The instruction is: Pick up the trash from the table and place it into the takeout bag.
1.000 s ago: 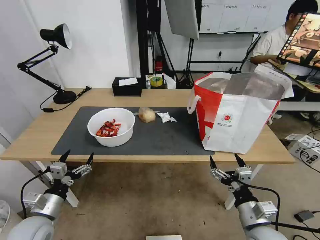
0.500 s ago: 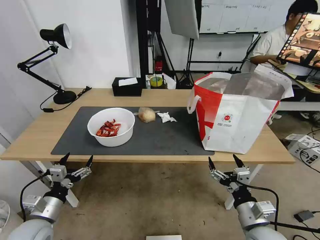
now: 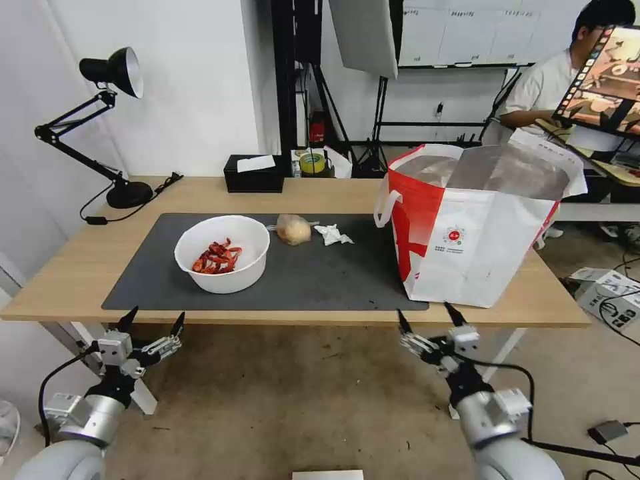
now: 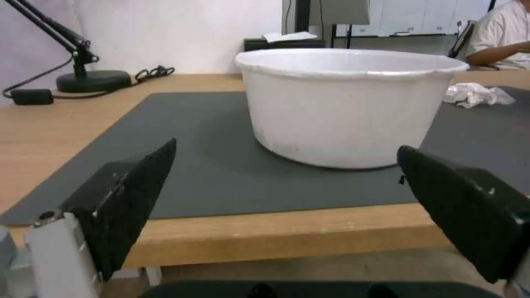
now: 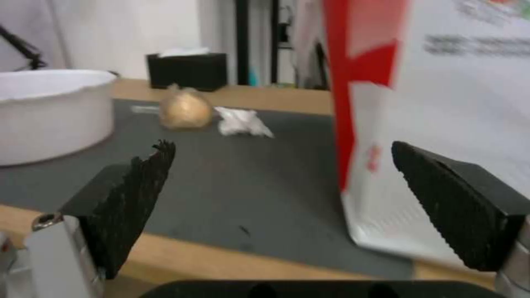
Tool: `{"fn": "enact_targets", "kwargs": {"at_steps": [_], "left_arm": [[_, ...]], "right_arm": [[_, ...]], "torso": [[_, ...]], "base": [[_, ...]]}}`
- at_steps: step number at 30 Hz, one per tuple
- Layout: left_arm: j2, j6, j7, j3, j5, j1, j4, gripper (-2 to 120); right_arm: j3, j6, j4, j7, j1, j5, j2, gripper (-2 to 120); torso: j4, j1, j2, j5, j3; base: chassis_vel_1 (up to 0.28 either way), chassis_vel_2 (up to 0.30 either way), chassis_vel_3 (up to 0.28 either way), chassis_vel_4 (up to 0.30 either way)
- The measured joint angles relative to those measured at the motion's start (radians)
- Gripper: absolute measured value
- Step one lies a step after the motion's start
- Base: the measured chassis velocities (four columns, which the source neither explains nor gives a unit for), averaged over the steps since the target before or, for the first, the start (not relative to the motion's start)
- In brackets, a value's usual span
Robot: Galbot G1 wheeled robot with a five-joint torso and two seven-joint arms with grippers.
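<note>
Light wood bench (image 3: 320,193), smooth; matt dark grey mat (image 3: 320,280) on top. Bowl (image 3: 227,273) is smooth white plastic. Takeout bag (image 3: 487,253) glossy outside, silver foil inside. Tissue (image 3: 332,234) crumpled paper. Claw fingers (image 4: 127,198) ridged matt black.

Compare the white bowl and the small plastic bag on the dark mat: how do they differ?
The white bowl is much larger than the small plastic bag. The bowl is rigid, round and open on top, with red shells inside; the bag is a soft, closed lump with a beige filling. The bowl stands nearer the table's front edge, the bag farther back, beside the crumpled tissue. Both rest on the dark mat, untouched.
</note>
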Motion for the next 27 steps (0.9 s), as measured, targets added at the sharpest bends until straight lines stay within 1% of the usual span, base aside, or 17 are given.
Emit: {"fn": "enact_targets", "kwargs": {"at_steps": [3,4,7,8,11,13,15,16,17,20,21,24,25,27], "left_arm": [[-0.004,0.004,-0.001,-0.001,0.012,0.005,-0.013,100],[-0.004,0.004,-0.001,-0.001,0.012,0.005,-0.013,100],[-0.013,0.008,-0.001,0.001,0.024,0.006,-0.025,100],[-0.013,0.008,-0.001,0.001,0.024,0.006,-0.025,100],[-0.018,0.01,-0.002,0.006,0.029,0.004,-0.027,100],[-0.018,0.011,-0.002,0.007,0.029,0.004,-0.027,100],[-0.015,0.013,-0.002,0.006,0.029,0.003,-0.027,100],[-0.015,0.013,-0.002,0.006,0.029,0.003,-0.027,100],[-0.013,0.014,-0.002,0.005,0.029,0.003,-0.027,100],[-0.005,0.018,-0.002,0.002,0.025,-0.001,-0.023,100],[-0.005,0.018,-0.002,0.002,0.025,-0.001,-0.023,100],[-0.006,0.019,-0.002,0.005,0.025,-0.003,-0.018,100],[-0.006,0.019,-0.002,0.005,0.025,-0.003,-0.018,100],[-0.006,0.018,-0.002,0.008,0.025,-0.005,-0.009,100]], "right_arm": [[-0.056,-0.043,-0.02,0.002,0.106,0.026,-0.053,100],[-0.056,-0.043,-0.02,0.002,0.106,0.026,-0.053,100],[-0.116,-0.076,-0.054,0.006,0.203,0.051,-0.094,100],[-0.116,-0.076,-0.054,0.006,0.203,0.051,-0.094,100],[-0.176,-0.1,-0.099,0.014,0.293,0.07,-0.116,100],[-0.186,-0.105,-0.107,0.016,0.309,0.074,-0.118,100],[-0.231,-0.124,-0.141,0.03,0.387,0.097,-0.125,100],[-0.231,-0.124,-0.141,0.03,0.387,0.097,-0.125,100],[-0.25,-0.132,-0.155,0.038,0.42,0.107,-0.126,100],[-0.36,-0.195,-0.232,0.093,0.581,0.152,-0.11,100],[-0.36,-0.195,-0.232,0.093,0.581,0.152,-0.11,100],[-0.44,-0.246,-0.303,0.141,0.689,0.186,-0.075,100],[-0.44,-0.246,-0.303,0.141,0.689,0.186,-0.075,100],[-0.486,-0.276,-0.343,0.188,0.752,0.214,-0.051,100]], "torso": [[-0.0001,0.0,0.0,-0.0001,0.0],[-0.0001,0.0,0.0,-0.0001,0.0],[-0.0002,0.0,0.0,-0.0001,0.0],[-0.0002,0.0,0.0,-0.0001,0.0],[-0.0003,0.0,0.0,-0.0001,0.0],[-0.0004,0.0,0.0,-0.0001,0.0],[-0.0003,0.0,0.0,0.0,0.0],[-0.0003,0.0,0.0,0.0,0.0],[-0.0003,0.0,0.0,-0.0001,0.0],[-0.0002,0.0,0.0,-0.0001,0.0],[-0.0002,0.0,0.0,-0.0001,0.0],[-0.0003,0.0,0.0,-0.0001,0.0],[-0.0003,0.0,0.0,-0.0001,0.0],[-0.0003,0.0,0.0,-0.0001,0.0]], "base": [[0.0,0.0,0.0,0.0],[0.0,0.0,0.0,0.0],[0.0,0.0,0.0,0.0],[0.0,0.0,0.0,0.0],[0.0,0.0,0.0,0.0],[0.0,0.0,0.0,0.0],[0.0,0.0,0.0,0.0],[0.0,0.0,0.0,0.0],[0.0,0.0,0.0,0.0],[0.0,0.0,0.0,0.0],[0.0,0.0,0.0,0.0],[0.0,0.0,0.0,0.0],[0.0,0.0,0.0,0.0],[0.0,0.0,0.0,0.0]]}}
